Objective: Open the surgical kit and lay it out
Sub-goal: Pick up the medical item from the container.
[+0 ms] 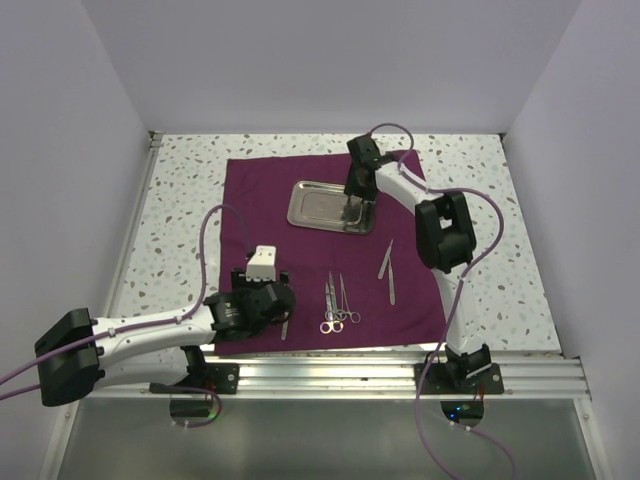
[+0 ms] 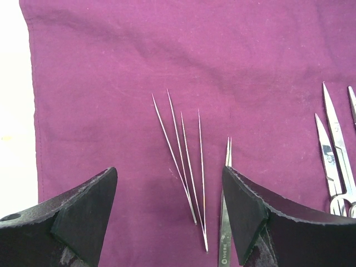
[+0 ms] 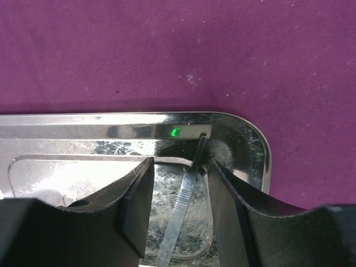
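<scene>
Surgical kit (image 1: 290,190) lies unwrapped on the table: purple cloth flat, steel tray (image 3: 111,125) toward its far side. Right gripper (image 3: 179,164) brackets a thin steel instrument (image 3: 186,194) leaning in the tray — whether it pinches, I cannot tell. Left gripper (image 2: 169,172) hangs spread over fine needles (image 2: 186,167). Risk: a loose hold could let the instrument slip back.
</scene>
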You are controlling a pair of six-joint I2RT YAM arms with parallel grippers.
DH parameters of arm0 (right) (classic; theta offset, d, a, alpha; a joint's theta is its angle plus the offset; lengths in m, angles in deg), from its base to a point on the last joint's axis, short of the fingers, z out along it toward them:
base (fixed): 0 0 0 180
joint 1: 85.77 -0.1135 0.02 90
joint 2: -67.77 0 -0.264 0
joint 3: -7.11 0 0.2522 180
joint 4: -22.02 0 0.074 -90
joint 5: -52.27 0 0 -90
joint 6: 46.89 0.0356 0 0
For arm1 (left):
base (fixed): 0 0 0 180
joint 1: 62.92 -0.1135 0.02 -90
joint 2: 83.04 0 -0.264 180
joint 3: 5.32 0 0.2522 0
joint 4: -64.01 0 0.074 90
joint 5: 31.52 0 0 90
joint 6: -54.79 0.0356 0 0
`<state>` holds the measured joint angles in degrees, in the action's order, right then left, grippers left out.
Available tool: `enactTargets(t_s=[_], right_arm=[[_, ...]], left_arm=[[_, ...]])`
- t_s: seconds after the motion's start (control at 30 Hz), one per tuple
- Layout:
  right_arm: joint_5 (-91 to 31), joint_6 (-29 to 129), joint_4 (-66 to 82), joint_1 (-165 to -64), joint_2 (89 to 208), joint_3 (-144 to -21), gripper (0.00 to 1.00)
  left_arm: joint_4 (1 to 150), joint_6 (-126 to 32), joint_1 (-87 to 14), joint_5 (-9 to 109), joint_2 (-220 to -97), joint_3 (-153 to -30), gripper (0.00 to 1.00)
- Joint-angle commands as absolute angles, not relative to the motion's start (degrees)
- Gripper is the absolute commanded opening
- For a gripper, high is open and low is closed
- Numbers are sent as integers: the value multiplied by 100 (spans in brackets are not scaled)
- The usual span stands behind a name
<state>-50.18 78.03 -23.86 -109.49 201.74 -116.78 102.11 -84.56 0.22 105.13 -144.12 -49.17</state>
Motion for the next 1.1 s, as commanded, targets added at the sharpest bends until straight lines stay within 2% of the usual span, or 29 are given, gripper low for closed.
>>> enactTargets(t_s=[0.0,0.17,0.37,0.57,0.7,0.93,1.07], right_arm=[[-4986,7853,-2294,-10880,20241,-11643,46],[-4951,7853,-2364,-10836,20548,-11844,43],[-4950,7809,-2802,-10818,21198,-12721,34],[-4828,7704,-3182,-10809,21674,-13330,16],[-4792,7625,-3208,-10818,21797,-13383,0],[-4591,7546,-3059,-10809,21868,-13322,0],[-4590,7537,-2743,-10809,21325,-12936,0]], left_arm=[[9965,-8355,45,10603,-14439,-4853,80],[9957,-8355,54,10611,-14509,-4870,80],[10009,-8382,45,10629,-14536,-4897,80],[10001,-8364,45,10594,-14474,-4888,80],[9974,-8320,54,10568,-14474,-4897,80],[9948,-8285,54,10559,-14500,-4888,80],[9957,-8303,45,10576,-14562,-4897,80]])
